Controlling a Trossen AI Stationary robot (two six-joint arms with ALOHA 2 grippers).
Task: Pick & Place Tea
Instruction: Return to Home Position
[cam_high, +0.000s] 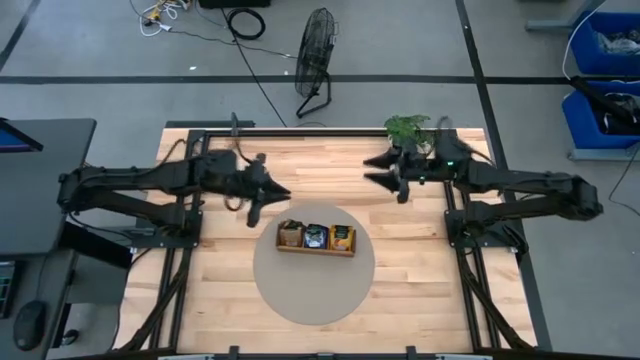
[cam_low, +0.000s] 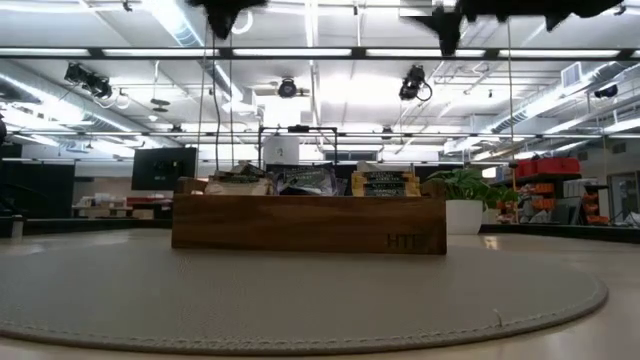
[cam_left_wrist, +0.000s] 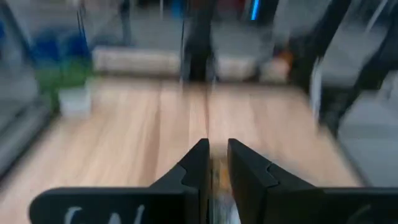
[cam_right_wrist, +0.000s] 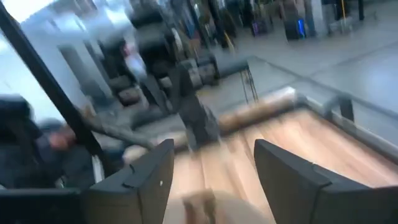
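A long brown wooden tray stands on a round grey mat mid-table. Tea packets stand on edge in its three compartments: white-and-brown, dark blue, orange. My left gripper hovers high, just beyond the tray's left end, with its fingers all but together. What shows in the narrow gap is too blurred to name. My right gripper hovers open, farther back and right of the tray.
A potted plant stands at the table's far edge, right behind my right gripper. Bare wood lies around the mat on the near, left and right sides. A fan stands on the floor beyond the table.
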